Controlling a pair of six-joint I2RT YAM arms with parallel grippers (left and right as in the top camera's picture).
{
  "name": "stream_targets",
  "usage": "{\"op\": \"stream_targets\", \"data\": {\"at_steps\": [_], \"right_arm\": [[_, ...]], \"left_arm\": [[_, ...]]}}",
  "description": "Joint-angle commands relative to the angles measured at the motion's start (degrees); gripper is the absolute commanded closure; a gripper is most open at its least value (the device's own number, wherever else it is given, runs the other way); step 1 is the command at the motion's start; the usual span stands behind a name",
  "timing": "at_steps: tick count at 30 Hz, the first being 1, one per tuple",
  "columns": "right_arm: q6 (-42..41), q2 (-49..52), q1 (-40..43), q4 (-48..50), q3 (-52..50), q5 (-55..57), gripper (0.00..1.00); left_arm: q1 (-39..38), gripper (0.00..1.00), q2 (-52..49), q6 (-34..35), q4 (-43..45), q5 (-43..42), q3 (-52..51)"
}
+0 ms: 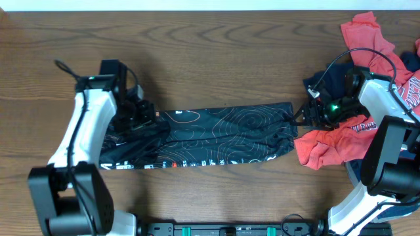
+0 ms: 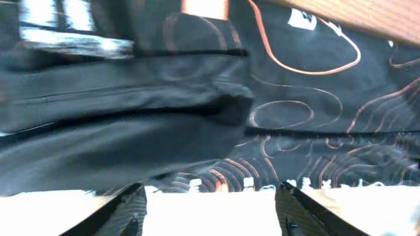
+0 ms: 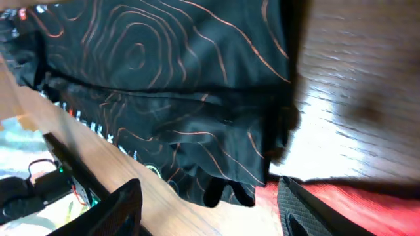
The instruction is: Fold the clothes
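**Black jersey lies in a long band, both pincers let go at its ends**

One black jersey (image 1: 223, 134) lies across the middle of the desk (image 1: 210, 52), gathered into a long strip running left to right, its thin wavy lines and small white lettering facing up. Its left end disappears under the left arm, so I cannot see how that part lies.

There are two arms, one at each end of the strip. The left pincer (image 1: 141, 115) sits over the left end. From its own camera the two fingers (image 2: 128, 210) stand wide apart with no cloth caught between them, though the view is badly blurred and the patch between the tips is washed out white. The right pincer (image 1: 305, 115) is at the right end, also released. Its fingers (image 3: 298, 203) are spread, with the jersey's ragged edge just ahead of them and not pinched.

On the right lies a heap of other clothes, partly covered by the right arm. A red tee (image 1: 328, 141) spreads just beside the jersey's right end, touching or nearly so. More red cloth (image 1: 367, 33) bunches at the far corner, cut off by the frame. Whether the red is one garment or two I cannot tell. A navy garment (image 1: 331, 77) shows between the two red patches, mostly hidden.
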State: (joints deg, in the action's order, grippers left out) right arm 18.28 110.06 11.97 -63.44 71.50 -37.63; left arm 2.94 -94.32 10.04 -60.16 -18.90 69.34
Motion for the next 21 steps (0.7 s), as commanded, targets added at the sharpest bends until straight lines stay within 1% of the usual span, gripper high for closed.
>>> {"op": "stream_targets", "data": {"at_steps": [1,5,9,14,16,21], "right_arm": [[2.56,-1.11,-2.08,-0.15,-0.7,0.66,0.35],[-0.9,-1.09,-4.11,3.02,-2.75,4.17,0.35],[-2.8,-1.07,-6.8,8.13,-5.88,5.27,0.34],[-10.47,-1.07,-10.16,14.69,-9.46,11.78,0.35],[-10.6,-1.07,-11.32,15.91,-10.43,11.93,0.37],[-10.99,-1.07,-14.05,15.3,-11.37,11.96,0.48]], "left_arm": [[1.99,0.33,1.38,-0.98,-0.92,3.63,1.07],[3.65,0.32,1.38,-0.98,-1.31,3.56,1.01],[4.07,0.31,1.38,-0.98,-1.25,3.56,1.01],[4.07,0.31,1.38,-0.98,-1.27,3.56,1.01],[4.07,0.31,1.38,-0.98,-1.27,3.56,1.01],[4.07,0.31,1.38,-0.98,-1.29,3.56,1.01]]}}
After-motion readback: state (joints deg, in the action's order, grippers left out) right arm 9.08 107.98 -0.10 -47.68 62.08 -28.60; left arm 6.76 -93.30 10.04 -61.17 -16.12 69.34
